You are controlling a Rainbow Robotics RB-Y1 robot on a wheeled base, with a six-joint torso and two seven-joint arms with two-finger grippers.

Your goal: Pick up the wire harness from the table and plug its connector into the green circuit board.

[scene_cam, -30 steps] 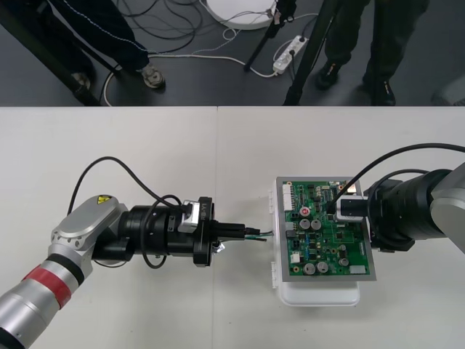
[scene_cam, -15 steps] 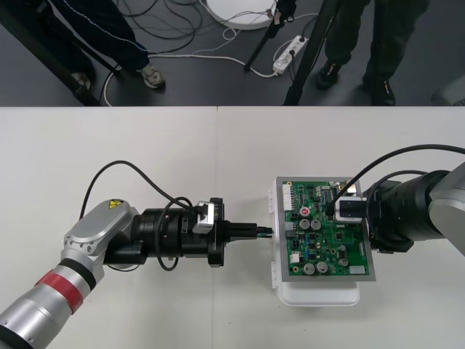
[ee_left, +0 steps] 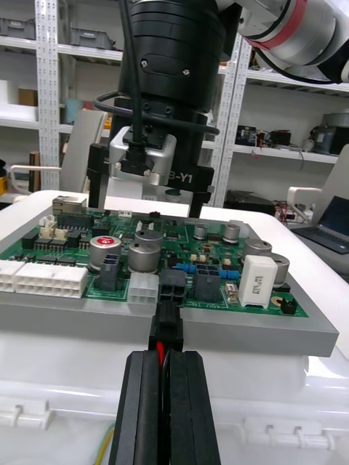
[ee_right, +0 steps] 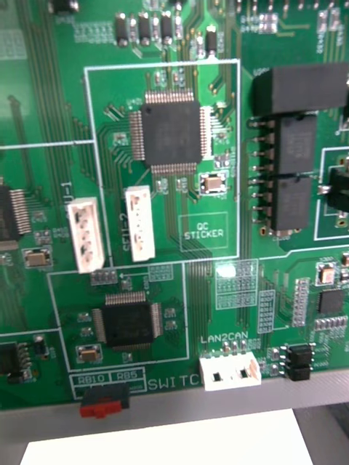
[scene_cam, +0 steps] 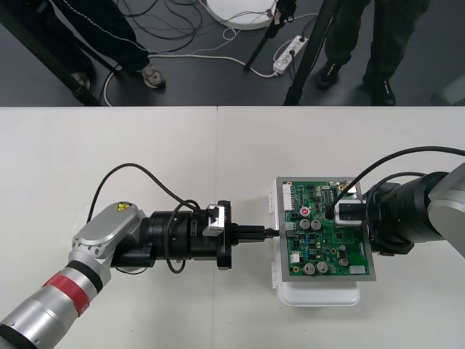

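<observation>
Where plug (ee_left: 166, 322) nears board (scene_cam: 330, 236), left tool (ee_left: 166, 357) clamped

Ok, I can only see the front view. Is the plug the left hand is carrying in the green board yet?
Observer: In the left wrist view the black plug is just short of a black socket on the board edge. It's not in yet.
Operator: Is the hand gripping it?
Observer: Yes, the left hand is shut on the harness, just behind the plug.
Operator: And the right hand?
Observer: The right hand stands over the board's far side, fingers wide apart.
</observation>
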